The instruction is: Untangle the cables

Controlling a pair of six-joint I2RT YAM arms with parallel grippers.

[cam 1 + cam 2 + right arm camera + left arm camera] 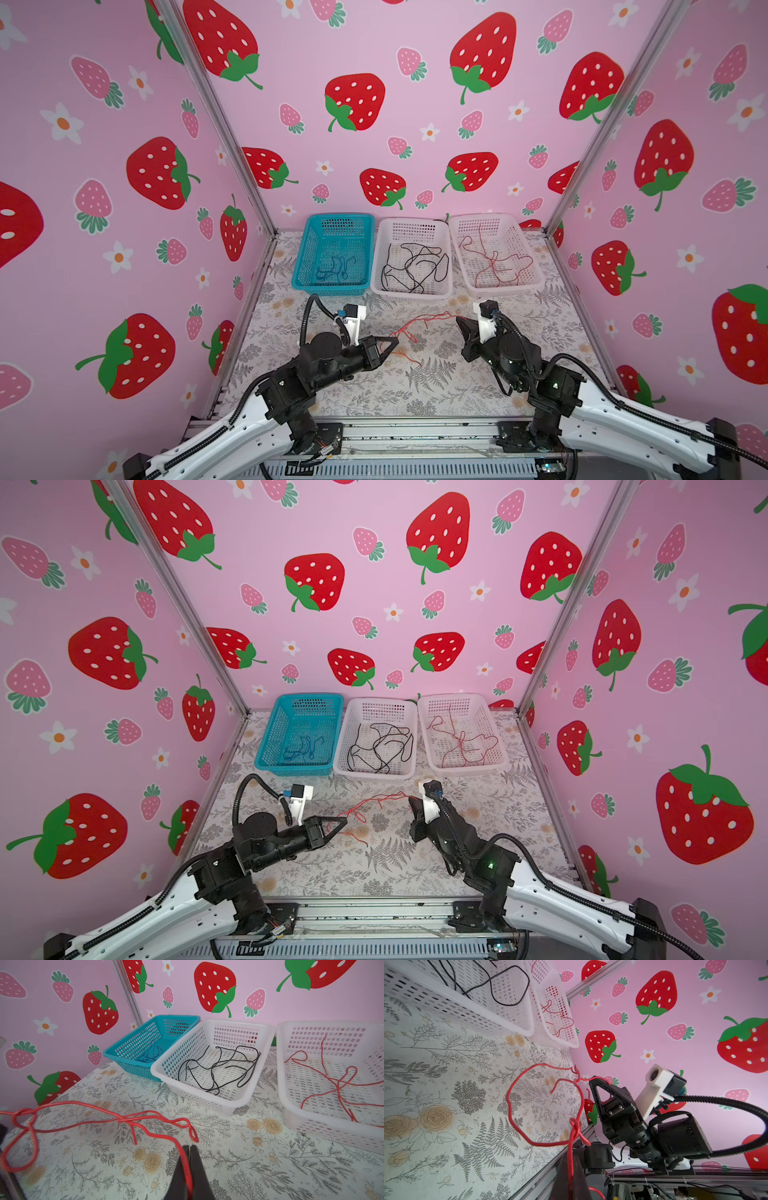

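Red cable | left gripper clamped on it | right gripper likewise

A: Baskets?
B: Three in a row at the table's 12 o'clock. Blue basket: blue cables. Middle white basket: black cables. Right white basket: red cables.
A: Grippers?
B: Knotted red cable strung between them. Left gripper pinches its 8 o'clock end, right gripper its 2 o'clock end.

Both top views from high at the front, looking down over the whole desk, wrist views low and close, tilted across the desk, sharing the middle white basket.
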